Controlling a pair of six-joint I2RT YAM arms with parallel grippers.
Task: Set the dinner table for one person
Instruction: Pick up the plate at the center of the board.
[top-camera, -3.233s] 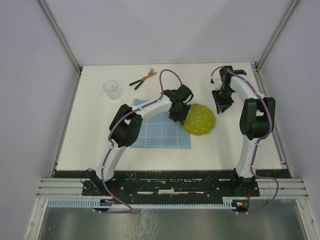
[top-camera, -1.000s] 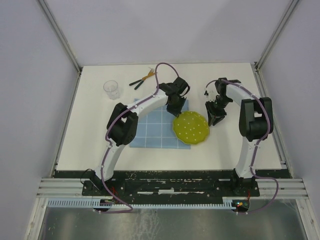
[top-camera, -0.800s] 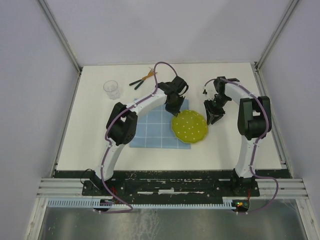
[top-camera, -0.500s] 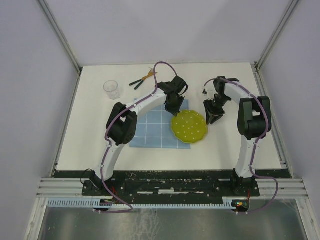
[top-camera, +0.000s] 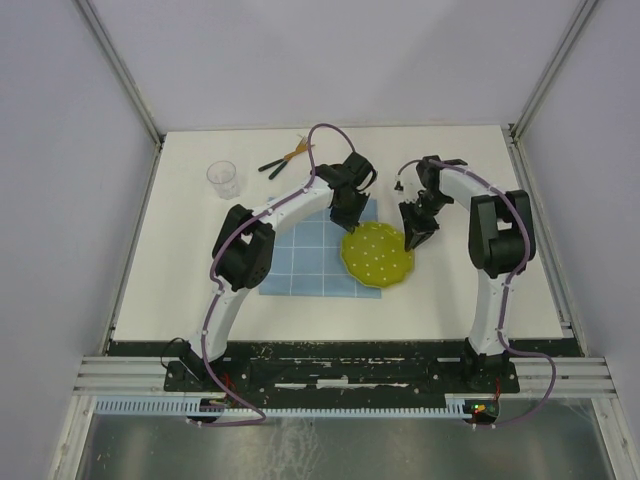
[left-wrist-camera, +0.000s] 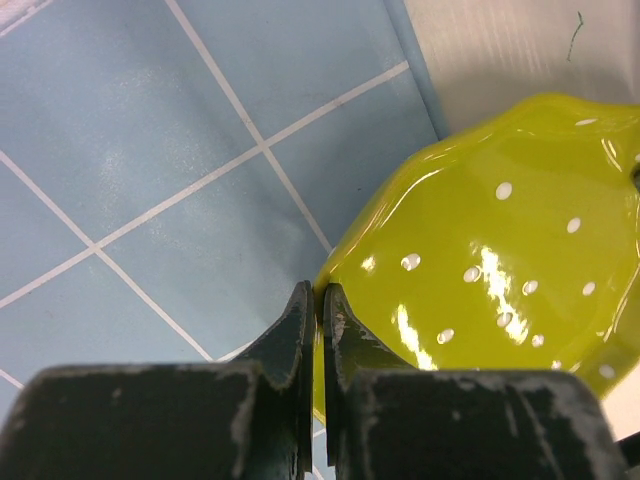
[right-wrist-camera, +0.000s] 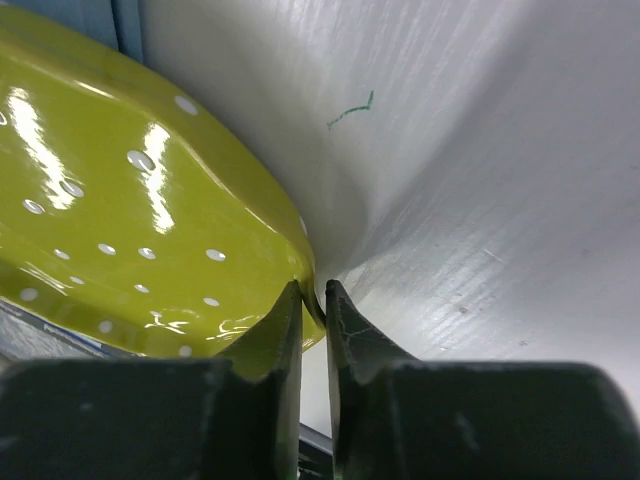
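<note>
Off-white counter (top-camera: 470, 290) spans view beneath cloth. Blue gridded cloth (top-camera: 300, 265) lies flat on it. Yellow-green dotted plate (top-camera: 378, 255) straddles cloth's right edge. Your left hand (left-wrist-camera: 318, 292) clamps plate rim over cloth. Your right hand (right-wrist-camera: 312, 290) pinches right-side rim, off cloth.

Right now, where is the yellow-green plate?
In the top view, the plate overlaps the right edge of the blue cloth, between the left fingers and right fingers.

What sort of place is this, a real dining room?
Likely a lab test cell, not a home: plain panels on aluminium framing wall in the dinner table, and the left arm and right arm, both gripping a yellow plate, are bolted to a rail at its edge.
</note>
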